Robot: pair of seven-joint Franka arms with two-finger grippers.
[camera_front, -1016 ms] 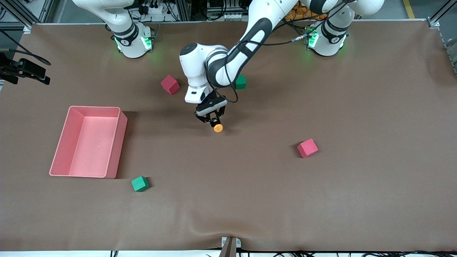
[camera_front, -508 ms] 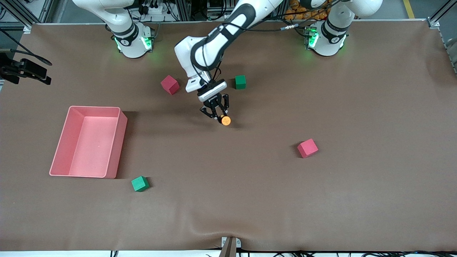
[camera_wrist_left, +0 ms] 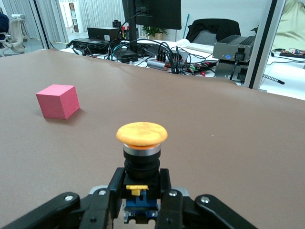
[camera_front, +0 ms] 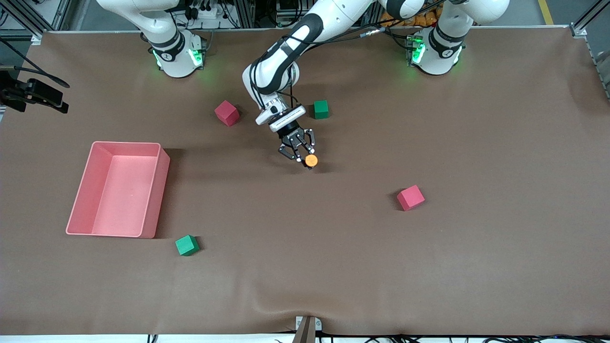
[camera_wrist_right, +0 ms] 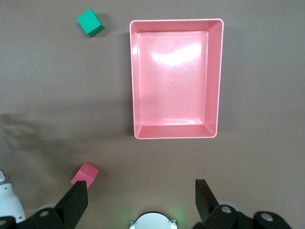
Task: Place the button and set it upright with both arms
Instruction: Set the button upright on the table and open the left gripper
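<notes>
While the left arm reaches mid-table: right arm waits high over the tray (camera_wrist_right: pixel 175 133)
Left gripper (camera_front: pixel 304 156): clamped on the button's (camera_front: pixel 310 160) dark body, centre of the front view
Button: orange cap up, held low over the table (camera_front: pixel 429 267)
Right gripper (camera_wrist_right: pixel 142 199): fingers apart, holding nothing

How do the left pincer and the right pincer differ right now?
The left pincer is shut on the button, low over the middle of the table; the right pincer is open and holds nothing. It waits high over the pink tray. Both are black and two-fingered.
</notes>
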